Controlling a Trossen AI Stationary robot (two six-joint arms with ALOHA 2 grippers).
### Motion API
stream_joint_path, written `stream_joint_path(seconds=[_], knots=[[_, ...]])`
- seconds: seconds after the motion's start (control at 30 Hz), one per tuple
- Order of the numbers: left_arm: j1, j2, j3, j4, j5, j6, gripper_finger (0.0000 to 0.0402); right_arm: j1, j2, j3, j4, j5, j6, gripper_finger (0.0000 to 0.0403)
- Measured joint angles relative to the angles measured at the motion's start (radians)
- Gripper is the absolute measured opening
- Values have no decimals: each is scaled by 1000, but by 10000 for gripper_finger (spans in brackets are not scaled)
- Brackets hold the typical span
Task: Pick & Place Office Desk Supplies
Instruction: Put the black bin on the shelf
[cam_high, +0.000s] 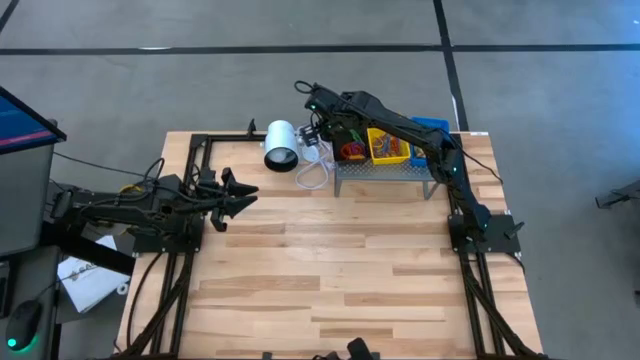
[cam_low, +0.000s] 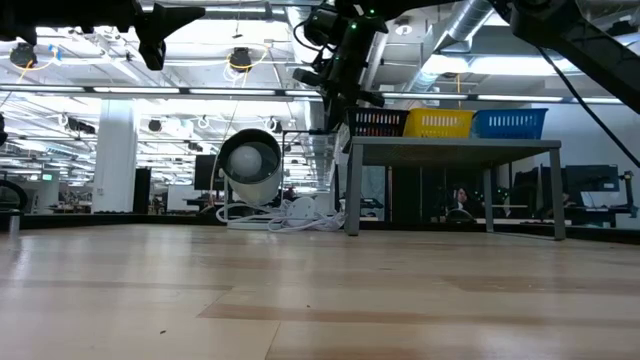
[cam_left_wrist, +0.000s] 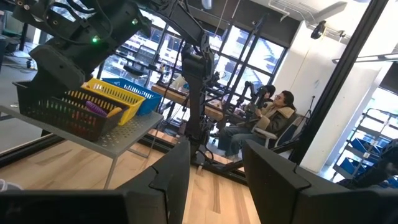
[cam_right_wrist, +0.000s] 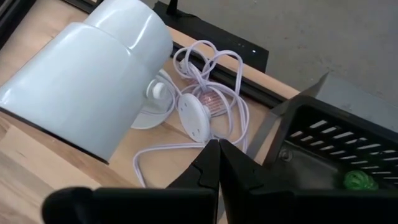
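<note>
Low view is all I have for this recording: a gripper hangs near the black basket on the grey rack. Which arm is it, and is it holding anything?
Observer: It is the right gripper, reaching over the table's far edge; its fingers are shut and nothing shows between them.
Operator: What lies under it?
Observer: The right wrist view shows the white cable coiled beside the white cylinder, next to the black basket.
Operator: And the left arm?
Observer: The left gripper waits at the table's left side, fingers apart and empty.
Operator: Anything in the baskets?
Observer: From above, the yellow basket holds coloured supplies.
</note>
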Motion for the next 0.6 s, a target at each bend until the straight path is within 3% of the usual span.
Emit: stream_joint_path(seconds=[0.6], knots=[[0, 0, 0, -1, 0, 0, 142, -2, 0, 1, -30, 12, 0, 0]])
